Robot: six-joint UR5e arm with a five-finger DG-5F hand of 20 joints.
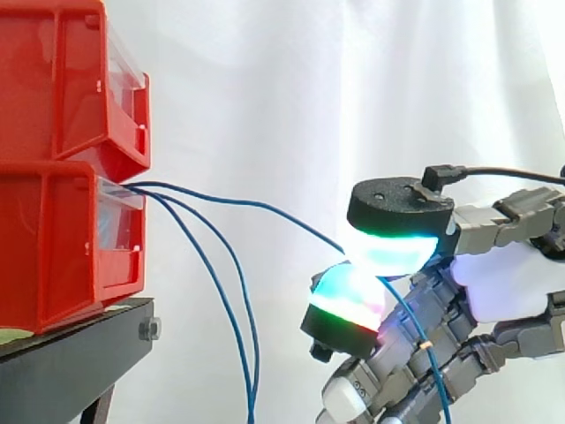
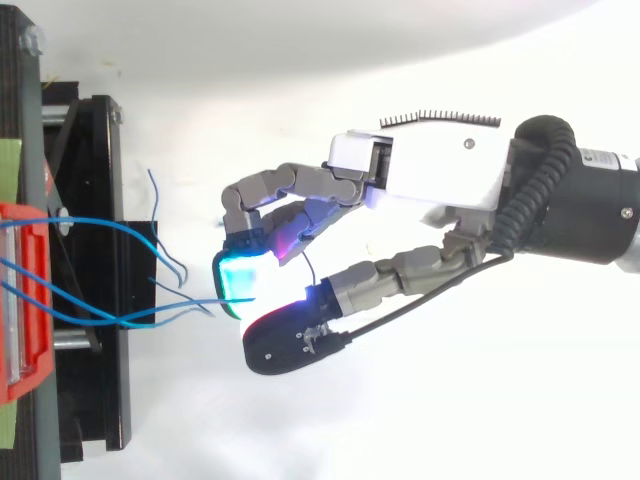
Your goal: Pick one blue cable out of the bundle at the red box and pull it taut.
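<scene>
Two red plastic bins (image 1: 62,238) stand stacked on the black metal stand (image 1: 79,353), their fronts at the stand's edge that faces the hand. The grey-and-white robot hand (image 1: 499,283) is well out from that edge. Two glowing pads (image 1: 393,252) pinch one thin blue cable (image 1: 265,208), which arches in a shallow curve from the top of the lower bin's front.

We judge the pull unfinished. We should hold the pinch firm and draw straight away from the bins, smoothly, until the arch goes.

We count two bins, one hand and three blue cables. The two loose blue cables (image 1: 252,389) hang below the stand's edge.
</scene>
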